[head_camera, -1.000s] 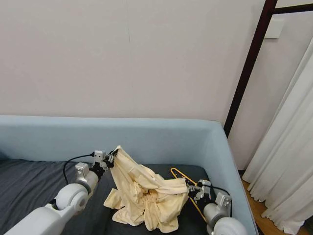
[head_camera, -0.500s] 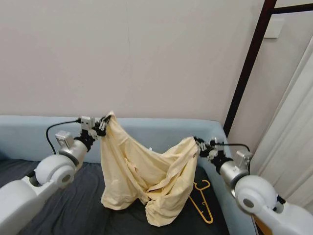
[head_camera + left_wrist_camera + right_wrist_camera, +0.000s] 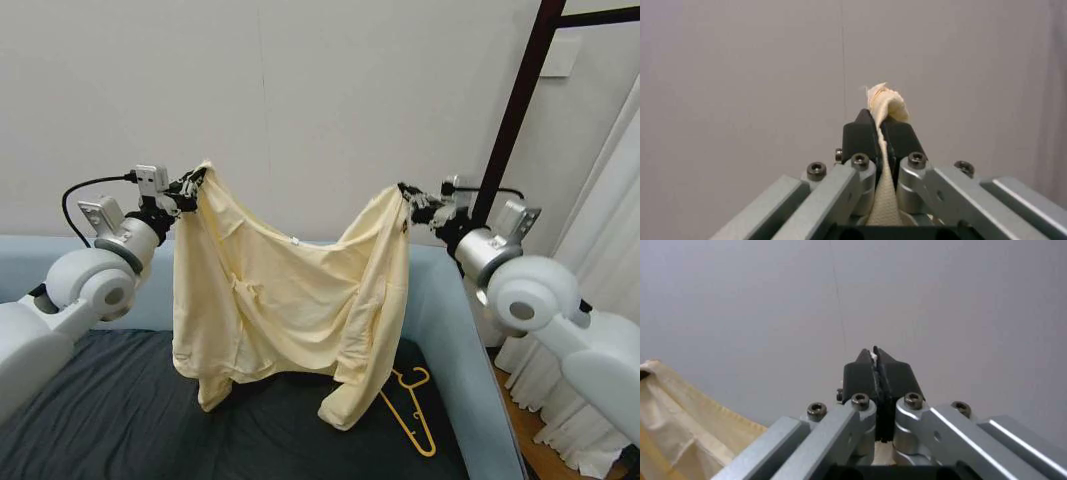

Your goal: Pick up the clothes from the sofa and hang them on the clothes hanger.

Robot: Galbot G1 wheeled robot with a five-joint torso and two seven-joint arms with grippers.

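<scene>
- Hanging above the sofa [image 3: 440, 310], the pale yellow shirt [image 3: 285, 300] is spread between both grippers, its hem and one sleeve dangling just over the dark seat cushion [image 3: 100, 420].
- The left gripper [image 3: 192, 182] is raised above the left part of the sofa's backrest, clenched on one upper corner of the shirt. The left wrist view shows a fold of cloth pinched between the black pads [image 3: 860, 135] and poking past their tips.
- The right gripper [image 3: 408, 195] sits at about the same height above the sofa's right end, clamped on the opposite upper corner. The right wrist view shows its pads pressed together on a thin sliver of cloth.
- A yellow hanger [image 3: 410, 405] lies flat on the sofa seat near its right arm, below the dangling sleeve.
- A dark rack post [image 3: 510, 120] stands just beyond the sofa's right end, with a white curtain [image 3: 600, 330] farther out.
</scene>
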